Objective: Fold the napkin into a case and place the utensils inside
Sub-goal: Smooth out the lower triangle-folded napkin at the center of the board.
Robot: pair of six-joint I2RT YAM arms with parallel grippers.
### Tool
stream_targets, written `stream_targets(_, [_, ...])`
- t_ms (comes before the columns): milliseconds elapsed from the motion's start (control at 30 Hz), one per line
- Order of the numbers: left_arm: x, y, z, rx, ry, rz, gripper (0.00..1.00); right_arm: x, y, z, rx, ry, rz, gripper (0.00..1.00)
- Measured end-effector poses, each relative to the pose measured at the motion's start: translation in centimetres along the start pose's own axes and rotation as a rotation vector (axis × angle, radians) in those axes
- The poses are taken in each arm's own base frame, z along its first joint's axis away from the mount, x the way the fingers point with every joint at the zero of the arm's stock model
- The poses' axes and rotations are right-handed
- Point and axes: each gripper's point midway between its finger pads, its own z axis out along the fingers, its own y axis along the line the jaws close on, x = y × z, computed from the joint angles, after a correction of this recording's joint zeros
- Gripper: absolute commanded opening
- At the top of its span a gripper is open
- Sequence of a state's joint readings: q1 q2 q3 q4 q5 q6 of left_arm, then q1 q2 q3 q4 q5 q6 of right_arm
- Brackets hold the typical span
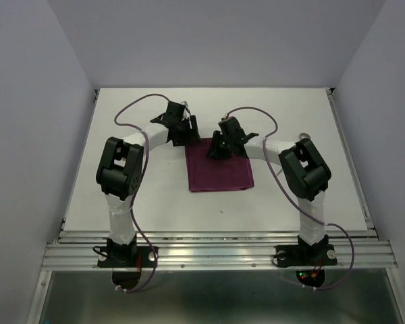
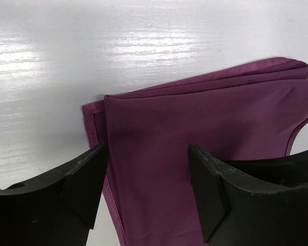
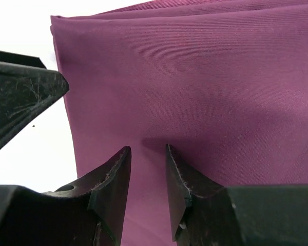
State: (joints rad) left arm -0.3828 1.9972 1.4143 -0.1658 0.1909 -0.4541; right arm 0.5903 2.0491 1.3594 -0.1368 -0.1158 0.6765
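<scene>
The plum-purple napkin [image 1: 219, 170] lies folded into a flat rectangle at the table's centre, several layers showing at its far edge [image 2: 231, 77]. My left gripper [image 1: 183, 139] is at the napkin's far-left corner; in the left wrist view [image 2: 146, 154] its jaws are wide open, straddling the cloth's corner edge. My right gripper [image 1: 218, 151] is over the napkin's far edge; in the right wrist view [image 3: 148, 148] its jaws stand a narrow gap apart, tips close to the flat cloth [image 3: 195, 87], holding nothing. The utensils show only partly, behind the right arm.
The white table [image 1: 121, 189] has raised rails on its right and near edges. The left gripper's finger [image 3: 20, 97] shows at the left of the right wrist view, close to my right gripper. A utensil peeks out behind the right arm.
</scene>
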Motion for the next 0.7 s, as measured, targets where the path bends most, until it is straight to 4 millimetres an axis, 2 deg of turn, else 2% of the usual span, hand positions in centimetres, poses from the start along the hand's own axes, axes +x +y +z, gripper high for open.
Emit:
stream_targets(133, [-0.2, 0.5, 0.0, -0.016, -0.006, -0.014, 0.67, -0.3, -0.4, 0.1, 0.007, -0.018, 0.008, 0.39])
stream_targets(533, [-0.8, 3.8, -1.1, -0.093, -0.040, -0.086, 0.21, -0.6, -0.5, 0.1, 0.018, -0.027, 0.000, 0.39])
stream_targets(633, [-0.8, 4.4, -1.2, -0.111, -0.038, -0.097, 0.13, -0.6, -0.5, 0.0, 0.021, -0.026, -0.004, 0.39])
stream_targets(700, [-0.8, 4.4, -1.1, -0.113, -0.036, -0.098, 0.11, -0.7, -0.3, 0.0, 0.022, -0.023, -0.009, 0.39])
